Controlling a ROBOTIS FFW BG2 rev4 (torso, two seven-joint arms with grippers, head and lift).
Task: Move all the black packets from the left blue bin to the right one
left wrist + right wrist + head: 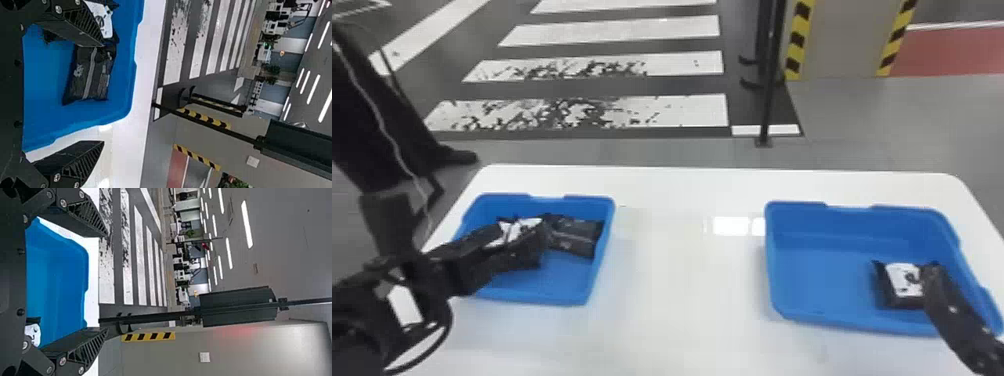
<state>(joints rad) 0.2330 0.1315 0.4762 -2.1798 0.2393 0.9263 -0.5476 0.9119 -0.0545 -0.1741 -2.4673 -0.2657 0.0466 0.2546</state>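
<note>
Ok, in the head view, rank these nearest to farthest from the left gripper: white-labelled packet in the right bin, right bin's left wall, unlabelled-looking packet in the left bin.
1. Unlabelled-looking packet: by the left bin's right wall.
2. Right bin's left wall: across the bare tabletop.
3. White-labelled packet: right side of the right bin.

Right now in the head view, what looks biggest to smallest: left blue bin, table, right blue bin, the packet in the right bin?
table
right blue bin
left blue bin
packet in right blue bin
</note>
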